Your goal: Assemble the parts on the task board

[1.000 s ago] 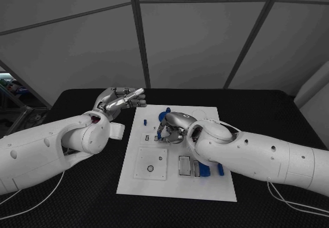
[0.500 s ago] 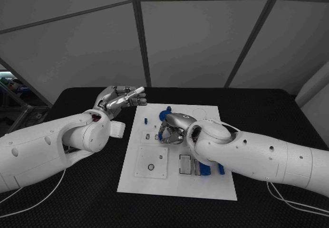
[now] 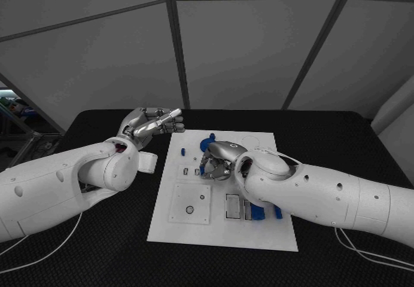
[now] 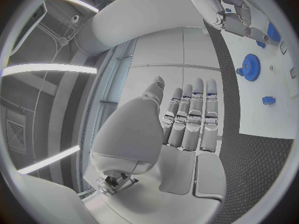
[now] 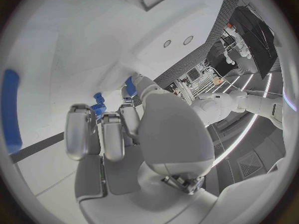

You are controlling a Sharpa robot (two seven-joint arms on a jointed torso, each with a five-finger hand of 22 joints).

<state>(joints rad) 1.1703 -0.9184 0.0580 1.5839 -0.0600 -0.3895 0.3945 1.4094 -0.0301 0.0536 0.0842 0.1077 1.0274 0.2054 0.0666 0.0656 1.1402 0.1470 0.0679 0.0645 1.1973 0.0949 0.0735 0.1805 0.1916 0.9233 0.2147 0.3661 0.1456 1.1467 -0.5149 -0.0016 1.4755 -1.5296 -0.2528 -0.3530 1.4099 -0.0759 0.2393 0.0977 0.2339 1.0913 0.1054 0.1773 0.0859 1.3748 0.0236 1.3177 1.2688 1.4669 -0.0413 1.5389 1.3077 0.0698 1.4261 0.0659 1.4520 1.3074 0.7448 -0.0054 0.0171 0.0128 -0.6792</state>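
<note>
Hovering off the task board's (image 3: pixel 226 230) far-left edge, left robot hand (image 3: pixel 154 125) spread, empty; right robot hand's (image 3: pixel 218 161) grip unclear.

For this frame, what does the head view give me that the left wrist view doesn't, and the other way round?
Head view alone: the whole task board on the black table, with the blue parts by the right arm and the left hand seen from outside, raised off the board's left edge. Left wrist view alone: the left hand's palm side, fingers straight and side by side, holding nothing. Both share the blue gear at the board's far end and the right hand above the board; neither settles what it grips.
</note>
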